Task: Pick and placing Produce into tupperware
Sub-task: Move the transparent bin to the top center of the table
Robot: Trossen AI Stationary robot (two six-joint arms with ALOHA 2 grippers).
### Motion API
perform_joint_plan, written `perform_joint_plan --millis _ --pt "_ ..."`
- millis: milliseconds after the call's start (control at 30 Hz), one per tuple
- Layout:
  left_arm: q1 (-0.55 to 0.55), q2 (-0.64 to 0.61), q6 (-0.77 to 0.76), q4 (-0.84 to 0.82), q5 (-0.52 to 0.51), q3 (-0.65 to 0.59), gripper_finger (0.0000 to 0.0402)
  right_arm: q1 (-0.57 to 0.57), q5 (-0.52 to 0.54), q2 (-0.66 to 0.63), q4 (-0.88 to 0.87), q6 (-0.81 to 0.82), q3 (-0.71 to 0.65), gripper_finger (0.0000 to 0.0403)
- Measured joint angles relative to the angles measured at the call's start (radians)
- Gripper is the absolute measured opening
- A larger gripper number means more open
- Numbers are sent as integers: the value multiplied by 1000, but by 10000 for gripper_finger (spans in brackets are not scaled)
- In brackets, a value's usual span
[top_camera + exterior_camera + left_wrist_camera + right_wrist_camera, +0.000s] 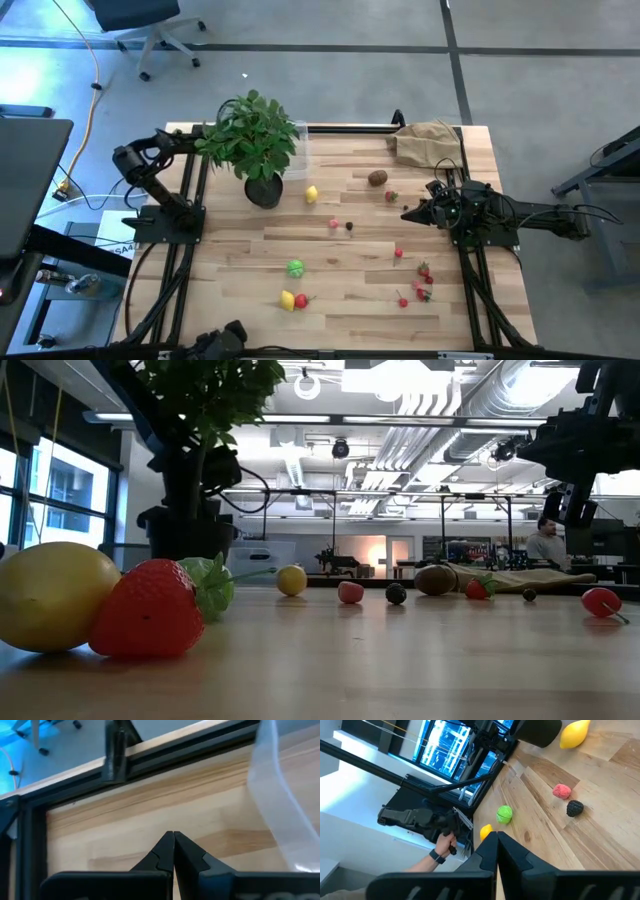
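Toy produce lies scattered on the wooden table: a lemon (311,194), a brown kiwi (377,178), a strawberry (391,196), a pink berry (334,224), a black berry (349,226), a green round one (295,267), a lemon with a strawberry (288,299), and several red berries (423,272). The clear tupperware (297,150) stands at the far side, half hidden by the plant; its wall shows in the left wrist view (280,805). My left gripper (173,837) is shut and empty near the table's far left edge. My right gripper (496,836) is shut and empty above the table's right side.
A leafy plant (252,135) in a black pot (263,190) stands beside the tub. A tan paper bag (425,140) lies at the far right corner. A person's hand (440,854) shows beyond the table's near left side.
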Motion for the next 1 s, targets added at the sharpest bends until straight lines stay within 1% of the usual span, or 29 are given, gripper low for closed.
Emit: perform_joint_plan --millis 200,367,433,667,1000 --pt "46 -64 7 -32 -11 0 0 0 0 0 0 -1 0 0" --pt "87 -129 49 -61 -19 0 0 0 0 0 0 -2 0 0" --pt "100 -138 49 -51 -13 0 0 0 0 0 0 -3 0 0" --pt "98 -154 20 -49 0 -1 0 0 0 0 1 8 0 0" --pt "99 -271 -51 -30 1 -2 0 0 0 0 27 8 -1 0"
